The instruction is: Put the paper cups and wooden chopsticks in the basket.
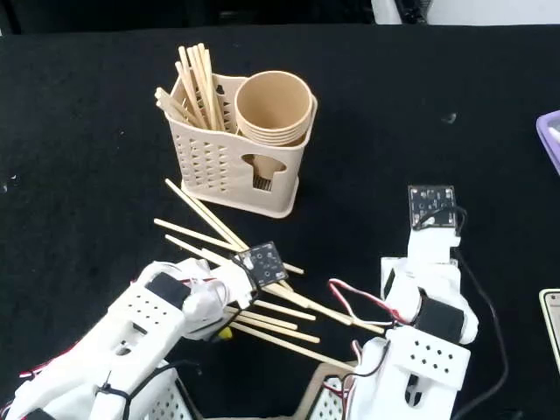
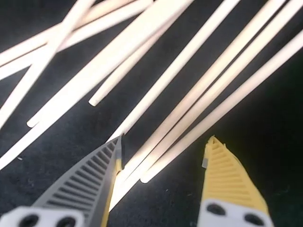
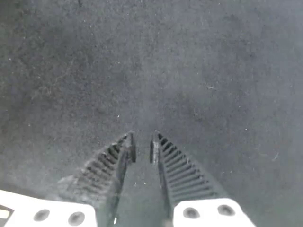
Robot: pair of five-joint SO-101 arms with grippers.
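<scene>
Partly open left hand (image 2: 164, 142) straddles pale, slender wooden chopsticks (image 2: 171, 71) lying crisscrossed, gripping none; right hand (image 3: 142, 146) nearly closed, empty.

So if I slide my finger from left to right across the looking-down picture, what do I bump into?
Standing chopsticks in the basket → paper cups → right arm → purple thing at the edge. I skipped the loose chopsticks and the left arm because they overlap the others.
</scene>
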